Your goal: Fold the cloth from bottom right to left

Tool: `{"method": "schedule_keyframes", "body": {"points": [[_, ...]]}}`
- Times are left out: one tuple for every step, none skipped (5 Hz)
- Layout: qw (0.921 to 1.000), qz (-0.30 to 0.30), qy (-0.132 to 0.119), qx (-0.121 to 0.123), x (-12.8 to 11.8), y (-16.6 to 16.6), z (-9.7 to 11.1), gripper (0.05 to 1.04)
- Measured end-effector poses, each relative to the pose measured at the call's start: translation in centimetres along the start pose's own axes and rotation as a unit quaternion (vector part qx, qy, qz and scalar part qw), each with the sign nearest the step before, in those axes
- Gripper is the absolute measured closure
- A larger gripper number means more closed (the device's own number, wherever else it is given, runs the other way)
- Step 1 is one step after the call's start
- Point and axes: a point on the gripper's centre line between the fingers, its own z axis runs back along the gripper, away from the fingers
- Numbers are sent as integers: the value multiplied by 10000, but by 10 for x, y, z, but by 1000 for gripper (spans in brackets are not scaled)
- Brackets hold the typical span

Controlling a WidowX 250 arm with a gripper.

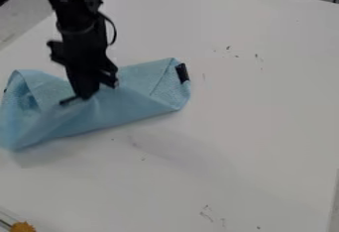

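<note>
Cloth (pixel 129 108), one piece of thin light blue fabric with a fine textured surface, is seen at the left and middle left of the frame, laid across the table in a long, uneven shape. Its lower edge is slanted up toward the right, and loose, soft creases are formed in the middle. At its left end a peaked, overlapping fold is made, with one darker blue patch (pixel 27 101) framed within it; at its right end one small black tag (pixel 182 73) is attached. Above the cloth's middle, one black gripper (pixel 89 94) is hung down against the fabric, borne by one black arm (pixel 76 15) that is let in from the upper left, with one thin cable (pixel 113 30) looped at its right side. The gripper is nearly closed, but whether any fabric is held cannot be told. Beneath lies one smooth, matte white tabletop (pixel 238 122), by which several small dark specks are borne. In the lower left corner, one orange-yellow, rough-edged object (pixel 23 227) is partly cut off by the frame.
</note>
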Motion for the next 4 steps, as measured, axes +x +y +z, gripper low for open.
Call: {"method": "schedule_keyframes", "body": {"points": [[9975, -700, 8, 74, 35, 27, -7, 1030], [9956, -933, -19, -42, 56, 57, -29, 1030], [9954, -866, 10, -400, 57, 61, -51, 1007], [9957, -716, -21, -591, 55, 59, -54, 860]]}}
